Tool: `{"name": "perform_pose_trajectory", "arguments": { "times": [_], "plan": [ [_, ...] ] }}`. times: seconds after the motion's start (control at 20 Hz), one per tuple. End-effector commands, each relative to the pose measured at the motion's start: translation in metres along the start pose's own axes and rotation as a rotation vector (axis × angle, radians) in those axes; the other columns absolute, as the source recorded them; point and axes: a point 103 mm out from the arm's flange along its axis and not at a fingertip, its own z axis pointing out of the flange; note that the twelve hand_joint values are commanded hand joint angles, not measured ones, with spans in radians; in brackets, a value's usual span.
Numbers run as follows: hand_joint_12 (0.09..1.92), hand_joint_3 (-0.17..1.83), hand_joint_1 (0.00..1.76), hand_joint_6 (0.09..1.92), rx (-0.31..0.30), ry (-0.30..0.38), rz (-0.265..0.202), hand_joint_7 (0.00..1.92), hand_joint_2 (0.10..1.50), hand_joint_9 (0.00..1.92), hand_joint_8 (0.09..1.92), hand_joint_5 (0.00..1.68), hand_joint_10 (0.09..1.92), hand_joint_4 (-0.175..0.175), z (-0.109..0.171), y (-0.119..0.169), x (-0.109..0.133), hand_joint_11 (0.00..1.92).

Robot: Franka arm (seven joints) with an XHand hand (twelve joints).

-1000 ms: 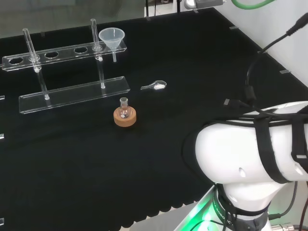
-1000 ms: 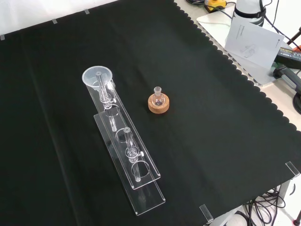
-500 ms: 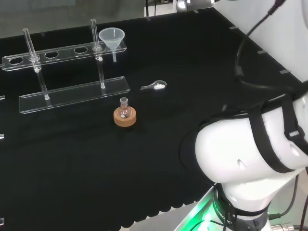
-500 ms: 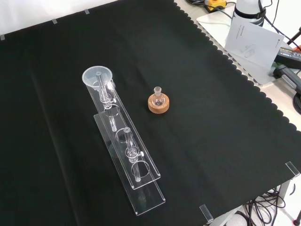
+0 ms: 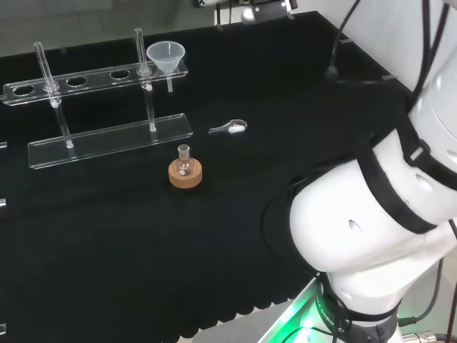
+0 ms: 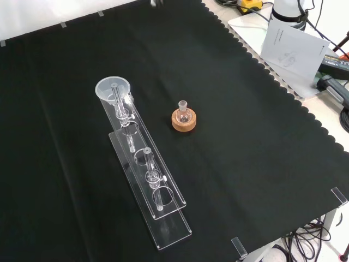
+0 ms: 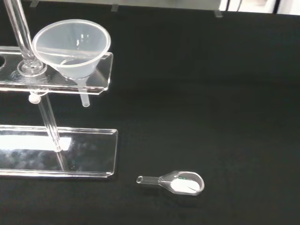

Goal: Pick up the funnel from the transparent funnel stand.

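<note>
Waiting in the end hole of the transparent funnel stand [image 5: 107, 136], at the far right of its top shelf in the head view, the funnel [image 5: 166, 56] sits untouched. I cannot tell how my hand is set. Knocking the upright glass rod [image 5: 140, 50] just beside the funnel could topple the stand.
</note>
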Motion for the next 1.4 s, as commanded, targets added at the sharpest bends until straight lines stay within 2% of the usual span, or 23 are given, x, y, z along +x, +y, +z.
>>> {"name": "perform_pose_trajectory", "arguments": {
  "times": [0.05, 0.4, 0.5, 0.85, 1.0, 1.2, 1.3, 1.4],
  "plan": [
    [1.41, 0.26, 0.40, 0.09, 0.029, -0.007, -0.106, 0.17, 1.01, 0.30, 0.54, 0.30, 0.67, 0.018, 0.013, 0.051, 0.030, 0.07],
    [1.47, 0.26, 0.47, 0.09, 0.150, -0.013, -0.141, 0.05, 0.91, 0.22, 0.59, 0.21, 0.70, 0.011, 0.032, 0.079, 0.046, 0.06],
    [1.49, 0.26, 0.47, 0.09, 0.184, -0.011, -0.163, 0.02, 0.89, 0.19, 0.60, 0.19, 0.71, 0.011, 0.039, 0.084, 0.052, 0.07],
    [1.54, 0.25, 0.52, 0.09, 0.261, -0.025, -0.190, 0.00, 0.77, 0.13, 0.49, 0.14, 0.76, 0.013, 0.057, 0.098, 0.066, 0.10],
    [1.55, 0.24, 0.53, 0.09, 0.295, -0.049, -0.189, 0.00, 0.76, 0.12, 0.46, 0.12, 0.77, 0.007, 0.063, 0.102, 0.075, 0.10],
    [1.55, 0.24, 0.55, 0.09, 0.313, -0.089, -0.177, 0.00, 0.74, 0.12, 0.44, 0.12, 0.78, -0.005, 0.070, 0.108, 0.085, 0.11],
    [1.55, 0.24, 0.58, 0.09, 0.323, -0.137, -0.159, 0.00, 0.73, 0.12, 0.44, 0.11, 0.79, -0.011, 0.073, 0.113, 0.088, 0.12],
    [1.55, 0.24, 0.61, 0.09, 0.319, -0.148, -0.153, 0.00, 0.73, 0.12, 0.41, 0.09, 0.79, -0.016, 0.075, 0.116, 0.087, 0.12]
  ]
}}
